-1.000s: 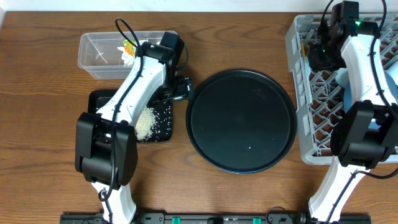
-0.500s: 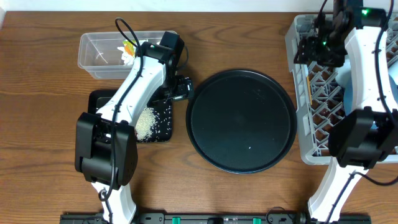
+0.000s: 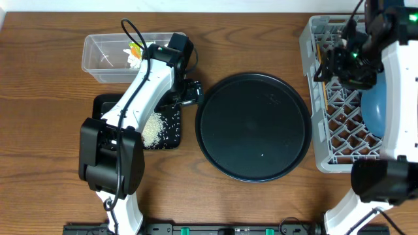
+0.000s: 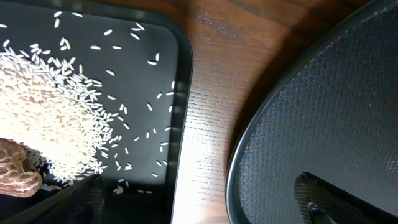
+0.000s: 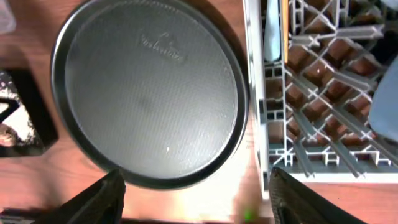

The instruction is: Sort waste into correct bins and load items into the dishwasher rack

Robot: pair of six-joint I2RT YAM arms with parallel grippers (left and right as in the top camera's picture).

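I am judging the job nearly finished. The wrapper [image 3: 135,48] and tissue [image 3: 134,60] are lying in the clear tub [image 3: 91,60]. The rice [image 4: 43,118] and the brown lump [image 4: 15,177] are sitting in the shallow black tray [image 4: 180,74]. The round tray [image 3: 253,126] is standing bare on the bench [image 3: 39,130]. In the rack [image 3: 308,117] I am seeing the chopstick [image 5: 285,28] lying along its left side beside the white utensil [image 5: 272,31], with the blue plate [image 3: 373,109] further right. The bowl and cups are not showing, as my right arm is covering that part, so I cannot confirm them. The left tool [image 4: 202,199] is hanging wide open over the gap between the black tray and the round tray, holding nothing. The right tool [image 5: 202,202] is also standing open and empty, looking down on the rack's left edge. Compared with a second ago, the left arm is sitting exactly where it was. The right arm is lifting away from the rack's far left corner and drifting toward the near side, leaving the chopstick uncovered in the overhead view.
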